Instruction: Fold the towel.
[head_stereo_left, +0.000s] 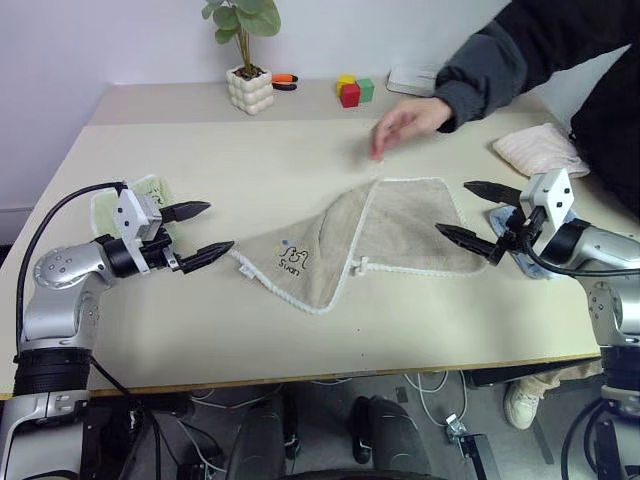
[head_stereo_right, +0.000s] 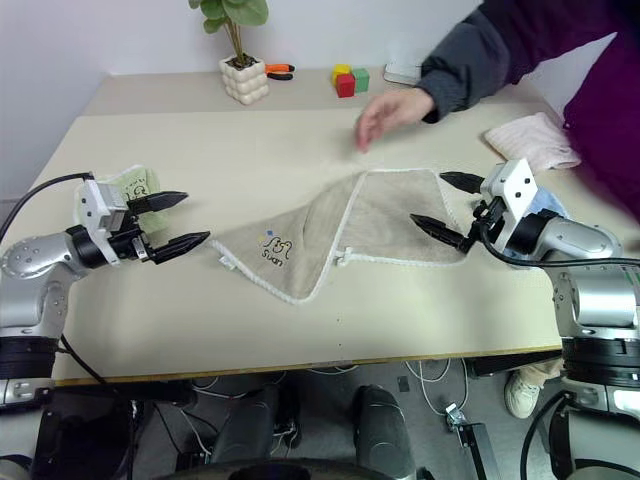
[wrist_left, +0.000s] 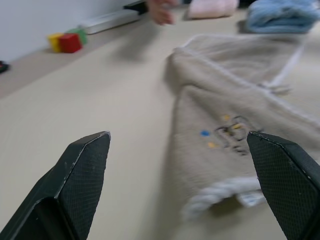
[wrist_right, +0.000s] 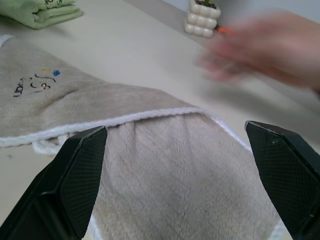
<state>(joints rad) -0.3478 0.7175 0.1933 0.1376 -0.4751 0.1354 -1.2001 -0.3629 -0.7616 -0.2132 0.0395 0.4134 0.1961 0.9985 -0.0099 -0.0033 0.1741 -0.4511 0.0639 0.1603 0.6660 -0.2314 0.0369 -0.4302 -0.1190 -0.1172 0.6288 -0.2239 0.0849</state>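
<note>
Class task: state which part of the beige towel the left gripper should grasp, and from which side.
Probably the logo corner of the towel. It points at the open left gripper, lies flat with its corded edge exposed, so come in low from the robot's left.

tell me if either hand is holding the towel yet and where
Neither. The left hand and right hand are both open, one at each end of the towel, gripping nothing.

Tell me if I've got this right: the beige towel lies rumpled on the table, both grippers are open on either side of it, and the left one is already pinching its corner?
Not quite. The left gripper is open but holds nothing; it sits just short of the towel corner, as the left eye view shows. The right gripper is open too.
</note>
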